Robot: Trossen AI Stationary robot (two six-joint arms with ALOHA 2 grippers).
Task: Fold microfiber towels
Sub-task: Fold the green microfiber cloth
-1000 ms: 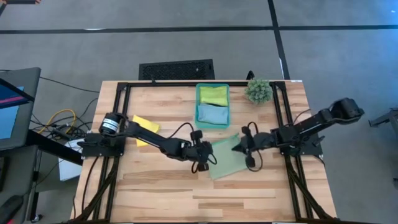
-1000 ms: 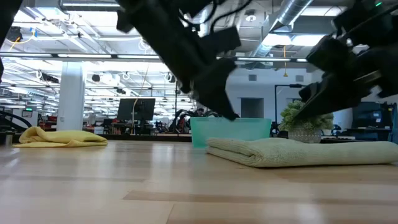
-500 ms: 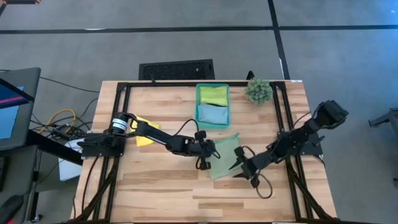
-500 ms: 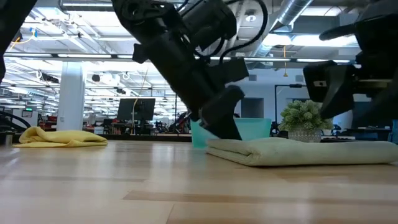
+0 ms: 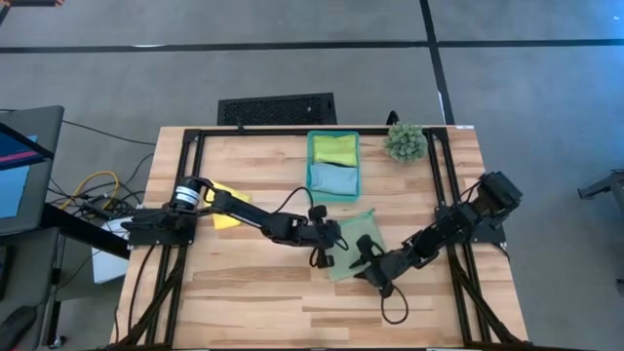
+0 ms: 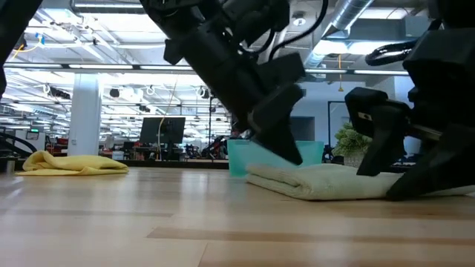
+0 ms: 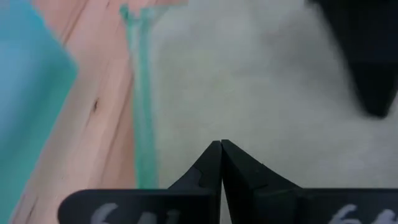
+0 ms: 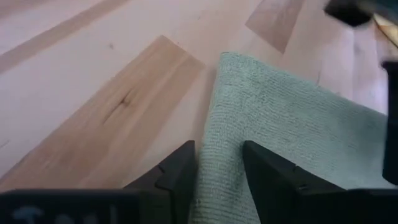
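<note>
Now both end effectors on pale green towel [image 5: 351, 246]

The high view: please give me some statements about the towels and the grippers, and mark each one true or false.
1. The pale green towel lies folded on the table. True.
2. The yellow towel is inside the bin. False: it lies on the table, near the left arm's base.
3. The right gripper is open, with the pale green towel's edge between its fingers. True.
4. The left gripper is open. False: it is shut, over the pale green towel.
5. The bin is empty. False: a lime green towel and a light blue towel lie in it.
</note>
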